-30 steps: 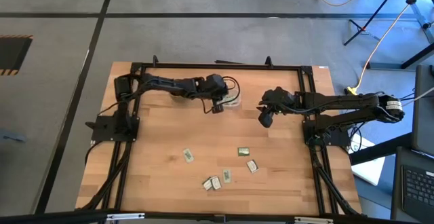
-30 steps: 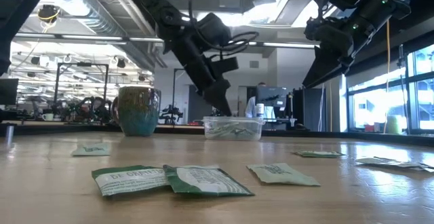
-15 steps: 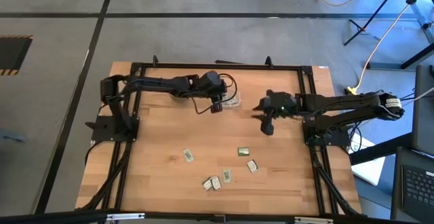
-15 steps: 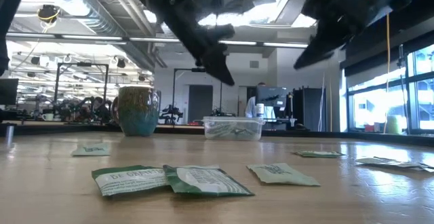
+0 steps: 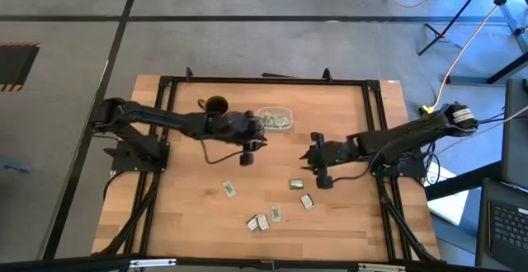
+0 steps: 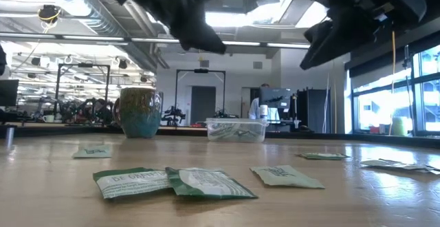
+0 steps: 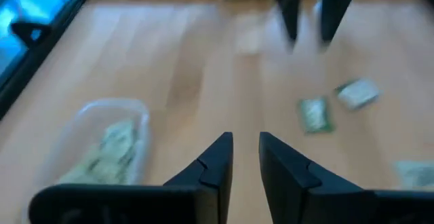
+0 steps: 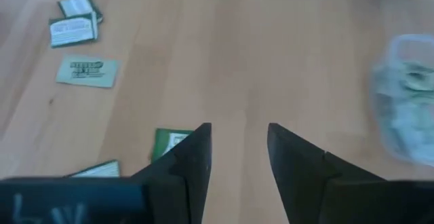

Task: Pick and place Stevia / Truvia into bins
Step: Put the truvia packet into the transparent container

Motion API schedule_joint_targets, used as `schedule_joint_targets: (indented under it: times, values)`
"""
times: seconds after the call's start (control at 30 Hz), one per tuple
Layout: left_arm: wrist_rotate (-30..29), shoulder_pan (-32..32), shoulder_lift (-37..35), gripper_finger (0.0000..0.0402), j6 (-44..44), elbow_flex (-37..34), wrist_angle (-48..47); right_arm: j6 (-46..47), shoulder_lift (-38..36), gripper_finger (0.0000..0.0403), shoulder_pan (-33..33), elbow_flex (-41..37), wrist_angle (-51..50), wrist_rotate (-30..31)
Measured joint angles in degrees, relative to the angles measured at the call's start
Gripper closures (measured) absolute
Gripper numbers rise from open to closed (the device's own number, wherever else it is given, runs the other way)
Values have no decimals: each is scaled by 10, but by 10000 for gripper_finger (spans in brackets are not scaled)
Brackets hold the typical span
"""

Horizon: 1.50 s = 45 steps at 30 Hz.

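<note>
High view — left gripper (image 5: 245,158) slightly parted, empty; right gripper (image 5: 323,181) partly open above sachets (image 5: 296,185).

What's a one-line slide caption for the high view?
Both grippers, left and right, hover empty between the clear bin and six loose sachets.

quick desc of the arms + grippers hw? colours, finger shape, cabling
Both arms are dark, near-black, jointed links on black frame mounts. The left gripper and right gripper each have two flat, dark, tapered fingers. A thin black cable loops loose beside the left arm's wrist. The right arm has a pale band near its base joint. No readable markings visible.
</note>
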Motion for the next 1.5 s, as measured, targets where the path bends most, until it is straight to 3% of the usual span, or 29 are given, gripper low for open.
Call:
schedule_joint_targets:
  times: [0.23, 0.43, 0.6, 1.3, 1.5]
  values:
    - [-9, -52, -48, 336, -36, -90, 147, 38, 121, 256, 35, 46, -10, 0]
    - [-50, -74, -46, 336, -36, -105, 167, 60, 210, 257, 56, 78, -29, 1]
    - [-63, -79, -45, 336, -36, -106, 163, 64, 268, 281, 62, 100, -34, -1]
    - [-63, -82, -45, 336, -27, -106, 158, 77, 291, 392, 61, 108, -49, -12]
    - [-62, -82, -45, 336, -26, -106, 157, 62, 270, 397, 60, 159, -124, -10]
